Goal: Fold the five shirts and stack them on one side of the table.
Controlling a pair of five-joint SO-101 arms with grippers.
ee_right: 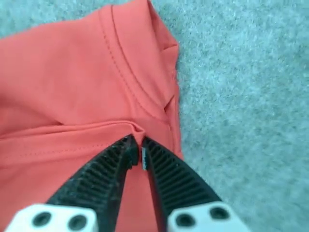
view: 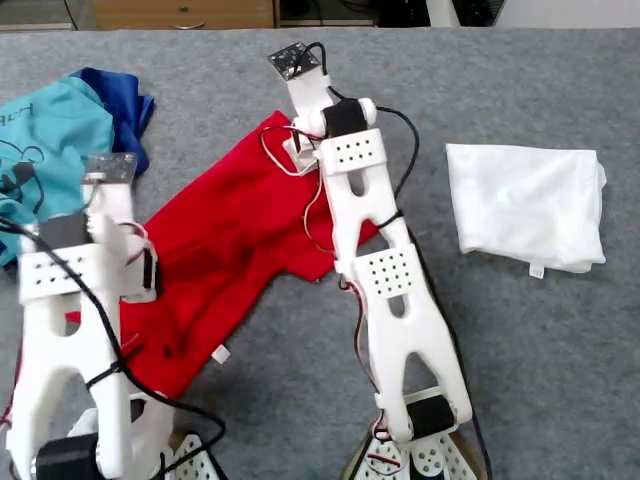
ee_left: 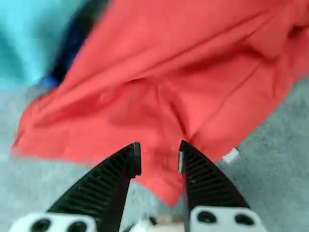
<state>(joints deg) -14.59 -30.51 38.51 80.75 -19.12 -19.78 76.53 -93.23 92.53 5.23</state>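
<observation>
A red shirt point(view: 230, 240) lies spread and rumpled across the left middle of the grey table. In the right wrist view my right gripper point(ee_right: 138, 147) is shut on a pinched fold of the red shirt point(ee_right: 72, 77) just below its collar. The right arm point(view: 350, 180) stretches to the shirt's far corner. Over the red shirt point(ee_left: 193, 72), near its hem with a white tag point(ee_left: 231, 155), my left gripper point(ee_left: 158, 157) hangs open, holding nothing. The left arm point(view: 80, 270) stands over the shirt's near left part. At the right lies a folded white shirt point(view: 525, 205).
A teal shirt point(view: 50, 135) and a dark blue shirt point(view: 120, 100) are heaped at the far left, beside the red one. Grey carpet-like table surface point(view: 300, 400) lies bare between the two arm bases and around the white shirt.
</observation>
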